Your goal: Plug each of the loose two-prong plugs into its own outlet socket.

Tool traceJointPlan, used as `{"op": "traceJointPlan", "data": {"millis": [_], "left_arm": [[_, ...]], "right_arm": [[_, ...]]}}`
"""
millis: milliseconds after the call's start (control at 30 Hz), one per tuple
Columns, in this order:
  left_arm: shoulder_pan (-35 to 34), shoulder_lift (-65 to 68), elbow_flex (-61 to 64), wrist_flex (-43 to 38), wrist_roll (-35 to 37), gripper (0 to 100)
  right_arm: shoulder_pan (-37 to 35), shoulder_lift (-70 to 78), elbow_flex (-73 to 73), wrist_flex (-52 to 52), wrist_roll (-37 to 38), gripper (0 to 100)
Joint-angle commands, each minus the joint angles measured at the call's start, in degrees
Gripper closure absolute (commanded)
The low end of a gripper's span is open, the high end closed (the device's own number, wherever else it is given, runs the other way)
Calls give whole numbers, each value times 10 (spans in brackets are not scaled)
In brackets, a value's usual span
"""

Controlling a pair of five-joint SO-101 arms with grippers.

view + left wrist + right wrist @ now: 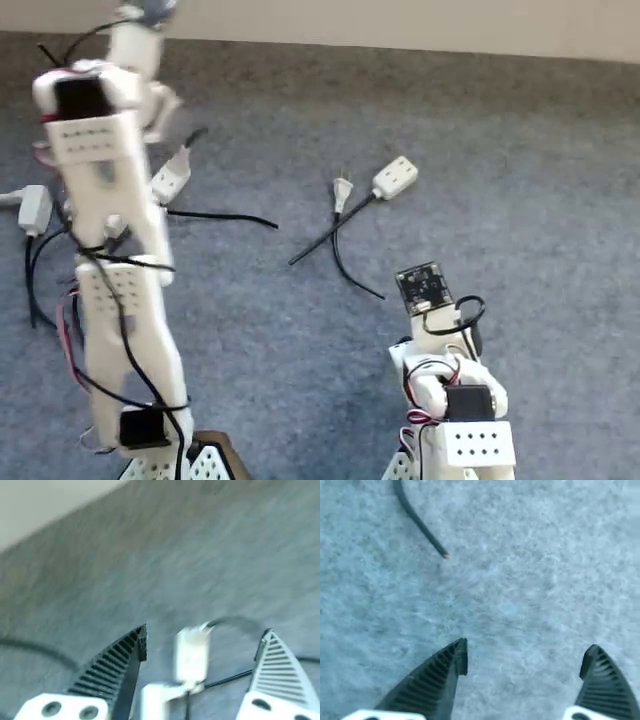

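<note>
— From above?
— A white two-prong plug (342,190) lies on the grey carpet (520,230), just beside a white socket block (395,176) at its nine o'clock, not plugged in. A second white piece (170,180), at ten o'clock, is partly hidden by an arm (110,170).
— Left wrist?
— The left gripper (205,630) is spread wide, and a blurred white socket block (191,655) sits between its fingers.
— Right wrist?
— The right gripper (527,646) is released over carpet. A black cord end (420,522) runs off-frame.

plug (342,190) just left of socket (395,177) on carpet (530,220); 2nd socket (170,181) well apart, far left by left arm (112,215).
</note>
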Motion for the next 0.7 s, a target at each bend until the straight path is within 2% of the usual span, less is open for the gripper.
{"op": "traceJointPlan", "data": {"millis": [0,133,300,667], "left_arm": [[142,-44,-26,-21,46,657],[233,2,22,-79,46,696],[293,82,57,-98,-13,733],[300,231,65,-72,-22,736]], "right_arm": [[44,-4,-14,0,-3,653],[96,-5,-34,0,-30,653],[120,-6,-37,-1,-30,653],[118,-6,-37,-1,-30,653]]}}
